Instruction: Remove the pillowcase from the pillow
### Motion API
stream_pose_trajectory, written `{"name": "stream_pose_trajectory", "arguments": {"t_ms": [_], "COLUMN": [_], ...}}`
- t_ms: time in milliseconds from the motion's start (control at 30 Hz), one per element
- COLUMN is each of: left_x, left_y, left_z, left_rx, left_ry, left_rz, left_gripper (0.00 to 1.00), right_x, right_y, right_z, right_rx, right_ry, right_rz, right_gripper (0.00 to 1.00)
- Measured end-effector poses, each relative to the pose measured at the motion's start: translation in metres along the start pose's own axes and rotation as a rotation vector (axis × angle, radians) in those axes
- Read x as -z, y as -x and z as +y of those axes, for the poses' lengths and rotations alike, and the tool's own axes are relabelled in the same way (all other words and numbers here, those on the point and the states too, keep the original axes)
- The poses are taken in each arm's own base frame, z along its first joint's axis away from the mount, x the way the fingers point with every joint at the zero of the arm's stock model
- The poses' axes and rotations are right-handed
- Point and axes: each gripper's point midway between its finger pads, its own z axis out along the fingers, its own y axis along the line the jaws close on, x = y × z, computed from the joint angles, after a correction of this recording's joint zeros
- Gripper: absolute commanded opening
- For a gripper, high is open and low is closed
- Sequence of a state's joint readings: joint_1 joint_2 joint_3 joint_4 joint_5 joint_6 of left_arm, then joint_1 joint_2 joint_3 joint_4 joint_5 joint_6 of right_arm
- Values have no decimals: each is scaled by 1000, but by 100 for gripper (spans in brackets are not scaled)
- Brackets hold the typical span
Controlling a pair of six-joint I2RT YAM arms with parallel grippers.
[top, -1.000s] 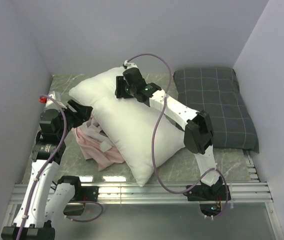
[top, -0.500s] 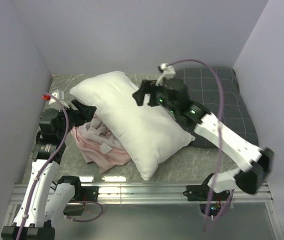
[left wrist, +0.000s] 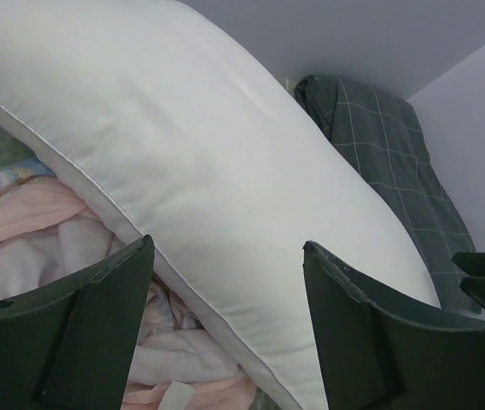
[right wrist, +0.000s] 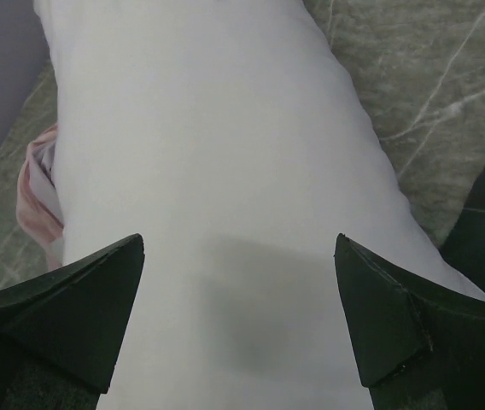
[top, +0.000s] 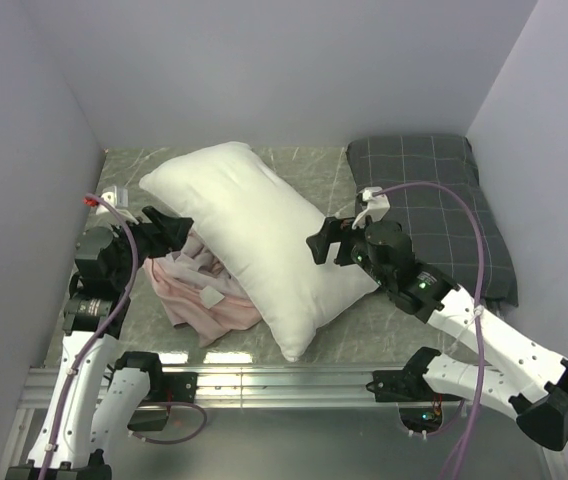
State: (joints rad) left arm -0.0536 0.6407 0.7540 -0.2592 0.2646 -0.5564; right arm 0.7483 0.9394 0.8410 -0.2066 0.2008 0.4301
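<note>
The white pillow [top: 249,235] lies bare and slanted across the table, from back left to front middle. The pillowcase [top: 196,295] is a crumpled pale pink heap at the pillow's left side, partly under its edge; it also shows in the left wrist view [left wrist: 72,248] and at the left edge of the right wrist view [right wrist: 36,184]. My left gripper [top: 171,226] is open and empty, just left of the pillow and above the heap. My right gripper [top: 326,240] is open and empty, close over the pillow's right side [right wrist: 225,196].
A dark grey checked pillow [top: 434,210] lies at the back right, against the right wall. Lilac walls close in the left, back and right. A metal rail [top: 284,385] runs along the front edge. A small red-tipped object [top: 92,200] sits near the left wall.
My right arm has let go of the pillow and swung from its back end to its right side, open. The pillow has settled lower. The left gripper stays by the pink heap.
</note>
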Motion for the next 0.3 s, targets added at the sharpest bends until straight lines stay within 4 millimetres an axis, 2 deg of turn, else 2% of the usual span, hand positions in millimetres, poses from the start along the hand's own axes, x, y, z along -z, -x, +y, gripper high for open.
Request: {"name": "stream_pose_trajectory", "arguments": {"t_ms": [300], "left_x": [1], "left_y": [2], "left_z": [-1], "left_rx": [-19], "left_ry": [-8], "left_rz": [-10], "left_gripper": [75], "right_x": [2], "right_y": [3], "right_z": [1], "right_rx": [-2], "right_ry": [5], "right_rz": [-12], "right_gripper": [99]}}
